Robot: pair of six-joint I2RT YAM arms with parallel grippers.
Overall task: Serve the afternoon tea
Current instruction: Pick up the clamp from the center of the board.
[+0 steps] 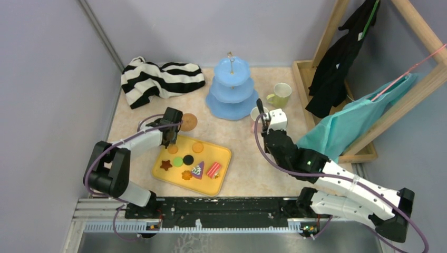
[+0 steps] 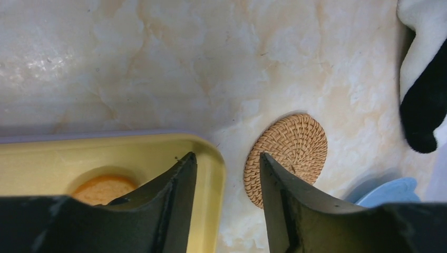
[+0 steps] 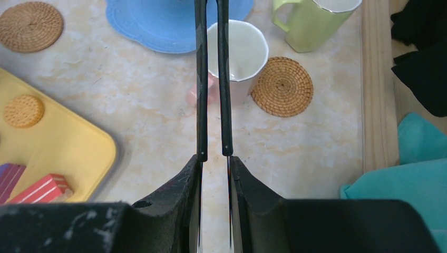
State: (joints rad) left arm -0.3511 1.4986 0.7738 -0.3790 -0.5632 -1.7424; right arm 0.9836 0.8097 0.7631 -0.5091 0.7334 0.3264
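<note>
Top external view first: hovering the left claw (image 1: 171,138) over the far-left corner of the yellow tray (image 1: 216,153), holding its jaws apart with nothing between them. In the left wrist view, straddling the tray's rim and the strip of desk (image 1: 248,153) before the left coaster (image 2: 295,142), which is lying flat just beside the tray. Holding thin black tongs in the right claw (image 1: 260,109) above the pink-handled cup (image 3: 242,52), both tong arms passing over it. Apparently pinching the tongs, not the cup. Judging the step in hand as bringing the tongs to serve the food. The cup is standing upright, mouth up, long axis vertical, handle pointing toward the tray side. Sitting just beside the right coaster (image 3: 282,87) at the foot of the light-blue stand (image 1: 230,87), not yet on the coaster. Probably needing next to bring the tongs to the tray, leaving the cup where it is. Treating the round cookie (image 2: 104,188), lying flat in the tray corner near the left claw, as a likely pick for the stand's tiers, and calling for a lower, centred approach.
</note>
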